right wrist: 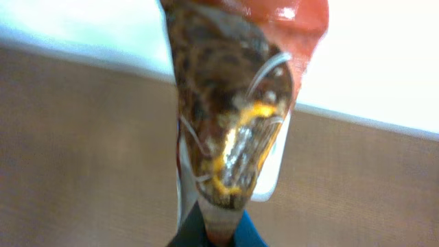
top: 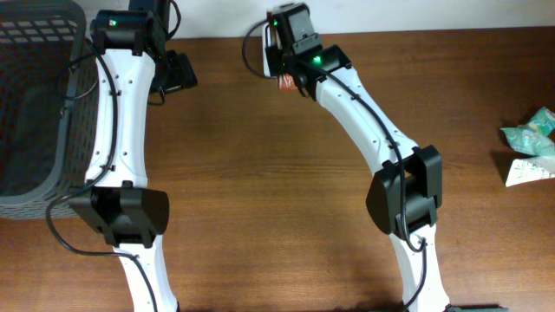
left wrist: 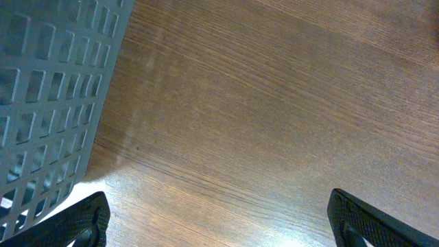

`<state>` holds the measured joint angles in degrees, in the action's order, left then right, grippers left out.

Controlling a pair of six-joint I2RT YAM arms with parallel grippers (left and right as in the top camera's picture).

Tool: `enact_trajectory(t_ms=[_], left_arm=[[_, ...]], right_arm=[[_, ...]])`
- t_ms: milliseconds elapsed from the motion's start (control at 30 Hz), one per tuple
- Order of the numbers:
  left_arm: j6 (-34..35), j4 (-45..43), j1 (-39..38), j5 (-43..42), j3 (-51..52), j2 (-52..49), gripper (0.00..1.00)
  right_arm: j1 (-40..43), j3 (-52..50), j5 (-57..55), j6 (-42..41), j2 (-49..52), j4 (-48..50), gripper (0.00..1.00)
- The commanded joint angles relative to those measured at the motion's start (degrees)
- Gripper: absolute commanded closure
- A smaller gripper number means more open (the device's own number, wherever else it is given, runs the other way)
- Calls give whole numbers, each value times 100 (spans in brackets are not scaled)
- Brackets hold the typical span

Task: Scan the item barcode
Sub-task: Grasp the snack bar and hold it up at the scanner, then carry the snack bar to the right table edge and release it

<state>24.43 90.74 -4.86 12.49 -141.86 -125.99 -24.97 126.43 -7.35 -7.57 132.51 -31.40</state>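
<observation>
The item is a glossy brown and red snack packet. It stands up out of my right gripper, which is shut on its lower end. Overhead, the packet shows only as a small reddish patch beside the right gripper at the table's far edge. A white object lies just behind the packet, and overhead this white object is next to the right wrist. No barcode shows. My left gripper hangs open over bare wood with nothing between its fingers, and overhead that left gripper sits at the far left.
A grey slatted basket fills the left end of the table, and its wall is close on the left gripper's left. A teal packet and a white packet lie at the right edge.
</observation>
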Motion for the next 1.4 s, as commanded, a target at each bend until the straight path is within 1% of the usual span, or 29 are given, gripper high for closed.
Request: enact_trajectory(t_ms=[0, 67, 100, 200, 267, 333, 433, 467, 500, 567, 633, 667, 733, 867, 900, 933, 967, 1000, 1033, 1100, 1167, 1233, 1267, 1300, 1333, 1367], left_arm=[[-50, 0, -11, 63, -35, 57, 1], [-50, 0, -11, 63, -35, 57, 1], [-50, 0, -11, 63, -35, 57, 1], [-50, 0, -11, 63, -35, 57, 1], [-50, 0, -11, 63, -35, 57, 1], [-50, 0, -11, 63, -35, 57, 1], [-50, 0, -11, 63, -35, 57, 1], [-50, 0, -11, 63, -35, 57, 1], [-50, 0, -11, 63, -35, 57, 1], [-50, 0, -11, 63, -35, 57, 1], [-50, 0, -11, 63, -35, 57, 1], [-50, 0, -11, 63, -35, 57, 1], [-50, 0, -11, 63, -35, 57, 1], [-50, 0, -11, 63, -35, 57, 1], [-50, 0, -11, 63, -35, 57, 1], [-50, 0, -11, 63, -35, 57, 1], [-50, 0, -11, 63, -35, 57, 1], [-50, 0, -11, 63, -35, 57, 1], [-50, 0, -11, 63, -35, 57, 1], [-50, 0, -11, 63, -35, 57, 1], [-50, 0, -11, 63, -35, 57, 1], [-50, 0, -11, 63, -35, 57, 1], [-50, 0, -11, 63, -35, 57, 1], [-50, 0, -11, 63, -35, 57, 1], [-50, 0, -11, 63, -35, 57, 1], [-50, 0, -11, 63, -35, 57, 1]], right_arm=[[92, 37, -81, -46, 184, 844, 96], [96, 37, -85, -92, 520, 1394, 96], [114, 37, -90, -210, 662, 1502, 96], [289, 39, -297, -542, 750, 1609, 96], [568, 92, -640, -538, 566, 1423, 96], [887, 136, -1060, -540, 315, 929, 96], [1738, 155, -1945, -634, -125, -286, 96], [2232, 155, -2483, -1132, -229, -968, 96], [2481, 155, -2629, -1375, -232, -1290, 96], [3318, 149, -2653, -1753, -186, -2260, 96], [4061, 85, -2544, -2583, -160, -2933, 96], [4422, 85, -2308, -2940, -142, -3171, 96], [5010, 85, -1659, -3027, -107, -3366, 96], [5746, 81, -1552, -3193, -87, -3595, 96], [5855, 81, -1552, -3191, -87, -3617, 85], [5947, 81, -1547, -3191, -87, -3685, 64], [5969, 81, -1550, -3187, -87, -3727, 48], [5982, 81, -1547, -3178, -87, -3757, 40], [5980, 81, -1545, -3163, -87, -3803, 29], [5980, 109, -1394, -2872, -157, -3950, 27], [5980, 131, -1357, -2824, -426, -4144, 21], [5980, 131, -1357, -2828, -1075, -4352, 19], [5980, 131, -1233, -2841, -1563, -4520, 16], [5982, 131, -1027, -2946, -1963, -4699, 10], [5971, 131, -584, -2955, -2544, -4894, 9], [5945, 129, -435, -2953, -2931, -5080, 9]])
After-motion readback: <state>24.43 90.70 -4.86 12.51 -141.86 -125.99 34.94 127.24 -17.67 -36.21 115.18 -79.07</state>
